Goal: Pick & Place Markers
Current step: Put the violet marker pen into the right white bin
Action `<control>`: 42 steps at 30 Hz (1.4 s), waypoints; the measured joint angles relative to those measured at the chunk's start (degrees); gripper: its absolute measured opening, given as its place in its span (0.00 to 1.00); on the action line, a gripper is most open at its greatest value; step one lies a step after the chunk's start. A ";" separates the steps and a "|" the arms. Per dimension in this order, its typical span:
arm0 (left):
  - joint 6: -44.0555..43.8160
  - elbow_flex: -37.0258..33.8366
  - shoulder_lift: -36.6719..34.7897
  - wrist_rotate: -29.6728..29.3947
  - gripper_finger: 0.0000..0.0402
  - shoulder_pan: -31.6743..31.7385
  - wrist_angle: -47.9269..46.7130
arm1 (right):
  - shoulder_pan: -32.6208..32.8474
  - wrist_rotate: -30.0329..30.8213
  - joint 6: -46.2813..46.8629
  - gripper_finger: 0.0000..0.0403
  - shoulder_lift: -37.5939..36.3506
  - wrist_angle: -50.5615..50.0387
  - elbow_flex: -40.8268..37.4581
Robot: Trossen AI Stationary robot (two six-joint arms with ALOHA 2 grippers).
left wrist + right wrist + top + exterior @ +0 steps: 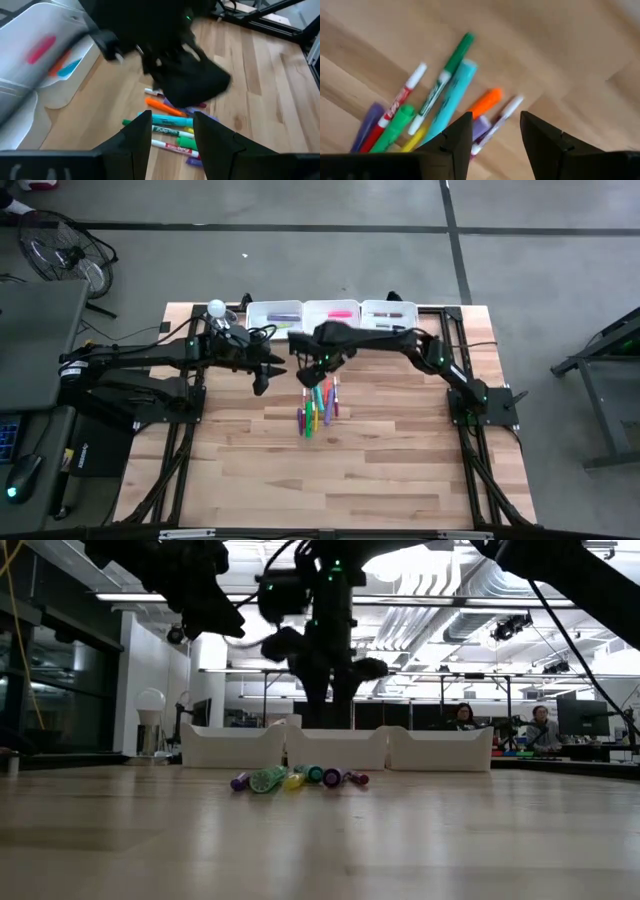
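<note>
We find the markers (318,406) lying in a loose pile on the bare table (380,470), near the middle and just on the near side of three white trays (331,313) that stand in a row along the far edge; a few markers already lie in those trays, a pink one in the middle tray and darker ones in the right tray. The right gripper (492,132) hangs directly above the pile, reaching in from the right, its jaws spread with nothing between them; through the gap we see an orange marker (485,102), a teal one (451,97) and a white-barrelled one beside them, which suggests to us that it is lining up over a single marker from the heap before going down. In the low view it is clear of the table, above the pile rather than among it. The left gripper (170,132) sits to the left of the pile and a little farther back, jaws also spread and empty, pointed toward the same markers; we take it to be held aside so the two arms do not crowd each other. We judge most of the sorting is not yet done, since the bulk of the markers lie touching and crossing one another, so a clean pinch on one alone will need care.
</note>
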 joint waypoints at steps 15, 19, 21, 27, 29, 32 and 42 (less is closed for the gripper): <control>1.69 0.00 0.00 1.94 0.36 0.00 -0.78 | 1.24 0.86 9.30 0.38 0.13 4.61 -13.17; 1.69 0.00 0.00 1.88 0.36 0.00 -0.96 | 1.24 -0.48 9.96 0.38 0.13 7.46 -15.60; 1.69 0.00 0.00 1.86 0.36 0.00 -0.96 | 1.24 -1.08 10.42 0.38 0.06 8.65 -16.75; 1.69 0.00 0.00 1.84 0.36 0.00 -1.11 | 2.30 -3.47 12.38 0.38 -0.50 12.48 -20.94; 1.68 0.00 0.00 1.84 0.36 0.00 -1.25 | 3.13 -3.35 13.06 0.38 -0.50 12.99 -21.83; 1.69 0.00 0.00 1.84 0.36 0.00 -1.83 | 4.59 -3.00 14.99 0.38 -0.50 13.56 -22.94; 1.60 0.00 0.00 1.81 0.36 0.00 -2.21 | 7.88 -3.52 21.65 0.38 -0.39 15.44 -23.34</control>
